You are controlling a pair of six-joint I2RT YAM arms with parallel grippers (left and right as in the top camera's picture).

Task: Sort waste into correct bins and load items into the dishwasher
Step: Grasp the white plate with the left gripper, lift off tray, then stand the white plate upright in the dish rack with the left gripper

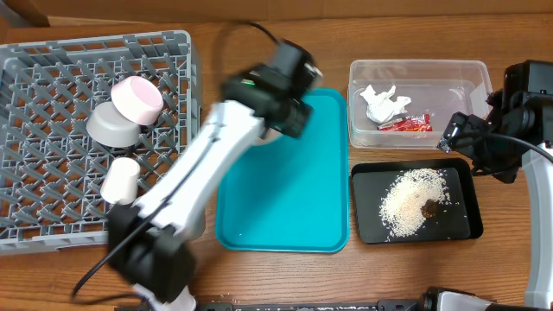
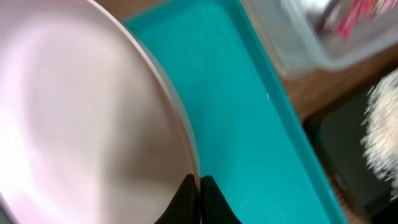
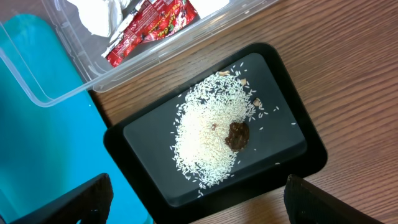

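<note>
While the left tool (image 2: 199, 186) pinches the rim of the round white plate (image 2: 81, 124), its two dark fingers closed on either side of the edge, the plate sits tilted above the teal tray (image 2: 249, 124). From overhead, the white left arm (image 1: 194, 177) reaches diagonally from the desk's near edge to the far left corner of that tray.

On the left of the wooden desk (image 1: 259, 34) stands the large grey dish rack (image 1: 52, 104). Inside it are the small pink bowl (image 1: 136, 98), the pale grey bowl (image 1: 112, 128) touching it, and the small white cup (image 1: 120, 180) lying on its side just nearer the camera's lower edge.

To the right of the teal tray is the clear plastic tub (image 1: 467, 73), holding the crumpled white tissue (image 1: 381, 102) and the red snack wrapper (image 1: 406, 123) side by side. Just below it is the black tray (image 1: 367, 225), holding a heap of white rice grains (image 3: 205, 134) with the small brown food lump (image 3: 237, 134) resting on the heap's right side.

The right tool (image 3: 211, 202) hangs over the black tray's far edge with its fingers spread wide apart, holding nothing.
</note>
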